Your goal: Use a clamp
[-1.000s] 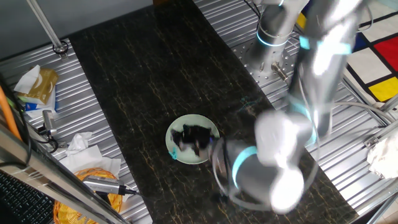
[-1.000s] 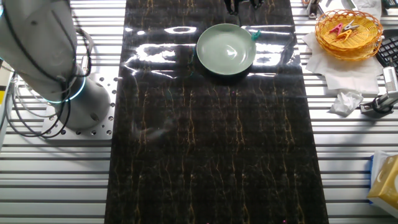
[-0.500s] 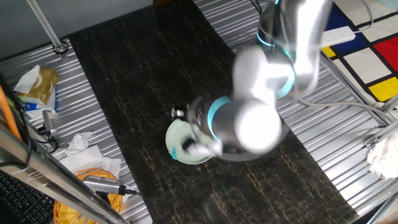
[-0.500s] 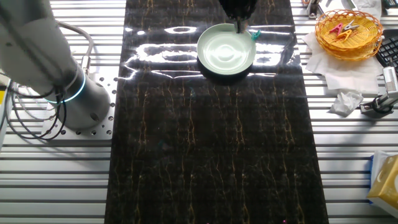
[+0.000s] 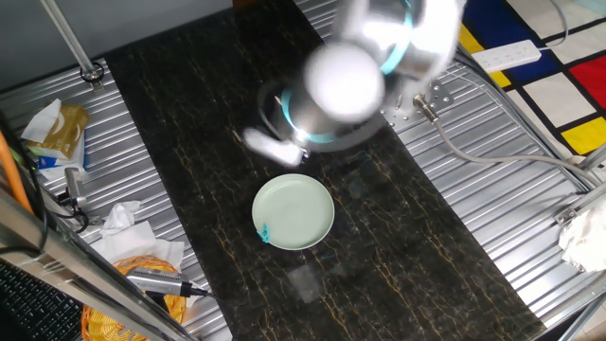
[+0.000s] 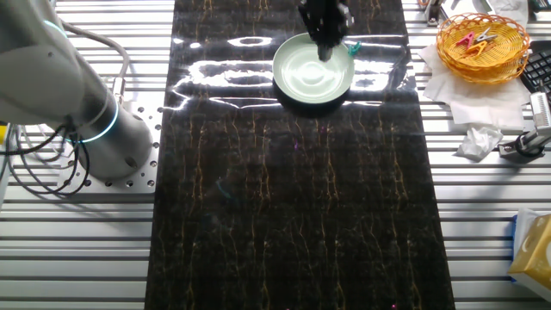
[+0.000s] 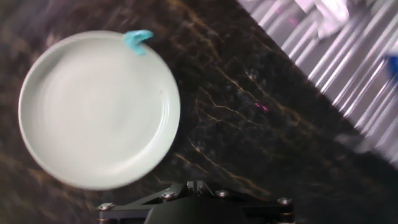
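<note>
The pale green round plate (image 7: pixel 93 112) lies on the dark marbled mat. The tiny teal clamp (image 7: pixel 137 39) sits clipped on its rim, apart from the gripper. It also shows in one fixed view (image 5: pixel 265 231) and in the other fixed view (image 6: pixel 353 49). My black gripper (image 7: pixel 194 185) shows only at the bottom edge of the hand view, its two tips close together with nothing between them. In the other fixed view the gripper (image 6: pixel 325 47) hangs over the plate's (image 6: pixel 301 77) far side, to the left of the clamp. The arm (image 5: pixel 341 85) is motion-blurred.
A woven basket (image 6: pixel 482 43) with several coloured clips stands on tissue beside the mat. Ribbed metal table (image 6: pixel 491 215) flanks the mat on both sides. The arm's base (image 6: pixel 95 129) stands on the left. Tissues and tools (image 5: pixel 133 246) lie near the plate's side.
The arm has swung away from above the plate toward the mat's middle and its base. The plate now shows uncovered. The clamp stays on the rim.
</note>
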{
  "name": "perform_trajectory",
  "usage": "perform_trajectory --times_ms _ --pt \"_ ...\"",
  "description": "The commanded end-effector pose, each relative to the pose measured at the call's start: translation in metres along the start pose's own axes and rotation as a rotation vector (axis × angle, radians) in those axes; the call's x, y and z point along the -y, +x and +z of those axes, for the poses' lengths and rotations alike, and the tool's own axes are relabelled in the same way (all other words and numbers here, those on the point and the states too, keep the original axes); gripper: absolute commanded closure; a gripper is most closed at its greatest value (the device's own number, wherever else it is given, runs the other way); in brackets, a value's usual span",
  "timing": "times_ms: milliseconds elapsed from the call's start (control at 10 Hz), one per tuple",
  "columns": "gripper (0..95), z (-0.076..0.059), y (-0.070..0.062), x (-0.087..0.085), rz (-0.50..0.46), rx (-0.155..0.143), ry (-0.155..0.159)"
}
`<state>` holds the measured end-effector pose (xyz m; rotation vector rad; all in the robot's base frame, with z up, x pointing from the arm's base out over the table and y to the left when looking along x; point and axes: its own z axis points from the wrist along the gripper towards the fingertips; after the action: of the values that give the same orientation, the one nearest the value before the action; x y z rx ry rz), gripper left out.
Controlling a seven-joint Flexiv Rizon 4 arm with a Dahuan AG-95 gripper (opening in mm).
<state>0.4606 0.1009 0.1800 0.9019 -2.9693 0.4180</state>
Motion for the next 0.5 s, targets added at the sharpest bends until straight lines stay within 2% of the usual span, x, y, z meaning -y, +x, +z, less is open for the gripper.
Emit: perform_trajectory --times_ms 100,200,500 --pt "95.0 0.0388 0.0134 0.0254 0.289 0.154 -0.221" --pt "95.0 0.0399 0.0141 0.0258 0.330 0.182 -0.241" --pt "95.0 0.0459 0.0142 0.0226 0.315 0.203 -0.250"
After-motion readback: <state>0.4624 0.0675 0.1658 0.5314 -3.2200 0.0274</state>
